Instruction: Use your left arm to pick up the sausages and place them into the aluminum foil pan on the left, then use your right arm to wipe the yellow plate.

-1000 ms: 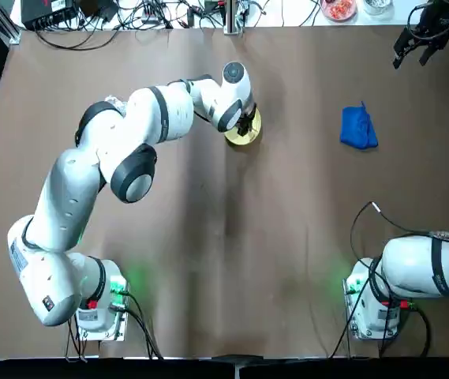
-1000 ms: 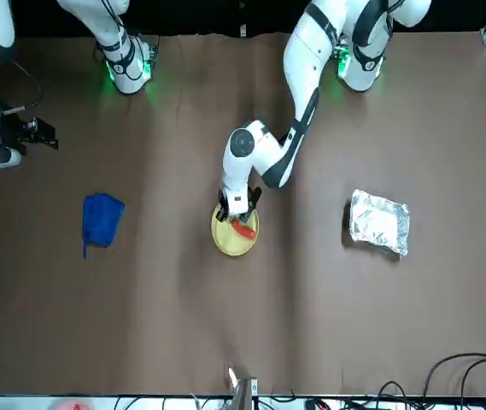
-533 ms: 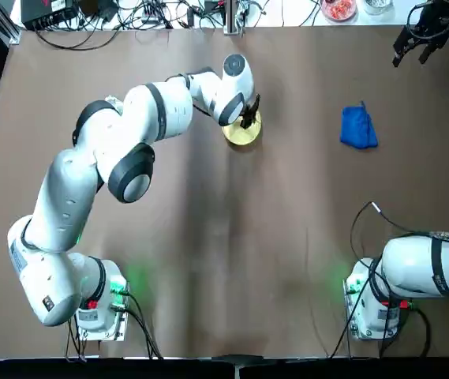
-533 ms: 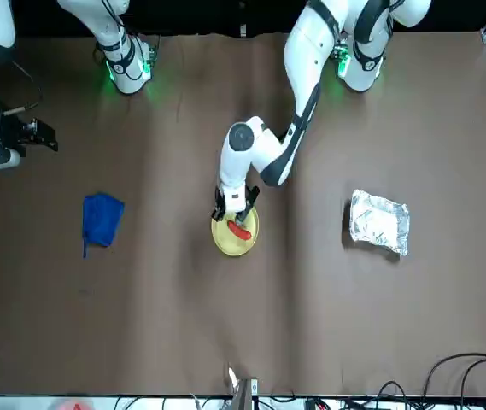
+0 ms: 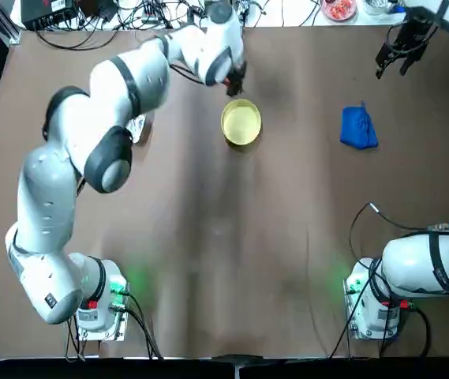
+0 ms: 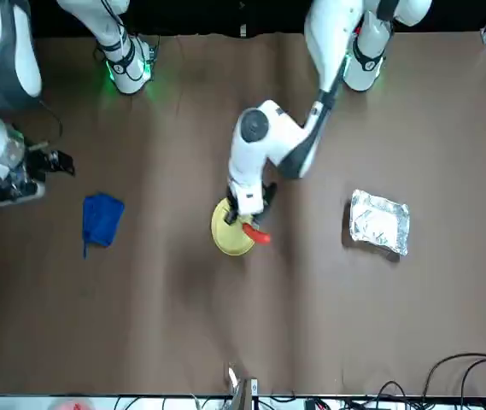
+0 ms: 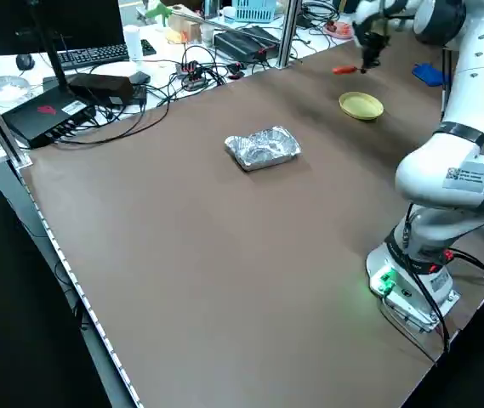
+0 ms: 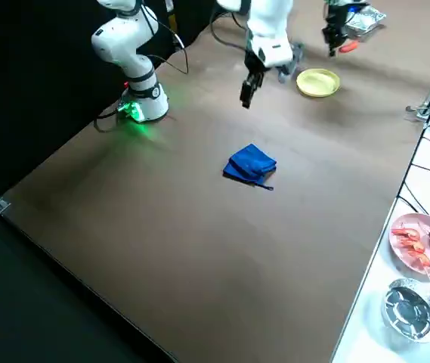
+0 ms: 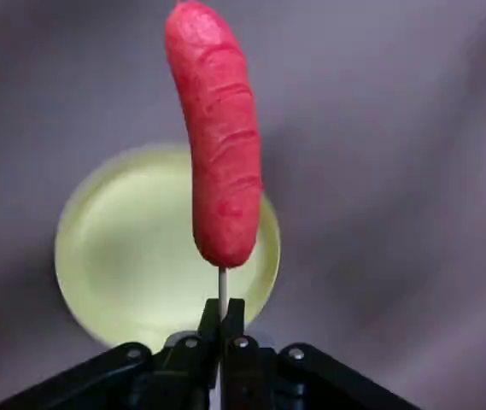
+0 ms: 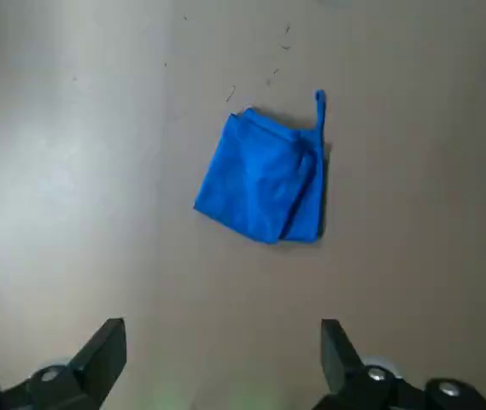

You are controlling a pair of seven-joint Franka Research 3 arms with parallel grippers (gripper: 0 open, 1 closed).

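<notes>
We have the left gripper (image 9: 223, 329) pinched shut on a thin stick, and the sausage (image 9: 218, 137) stands out past the fingertips on it — light, soft, a bit greasy by the look, so the stick is the sane place to hold. Below and beyond it lies the yellow plate (image 9: 114, 248), bare. Further out to the side sits the aluminum foil pan (image 6: 379, 222), flimsy-walled. Far across, our right gripper (image 10: 224, 359) hangs spread wide above the blue cloth (image 10: 264, 178).

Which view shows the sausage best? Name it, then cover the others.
The left wrist view: the sausage fills it, held by its thin stick in the left gripper's shut jaws. Front and both side views show a small red speck; the top view hides it.
</notes>
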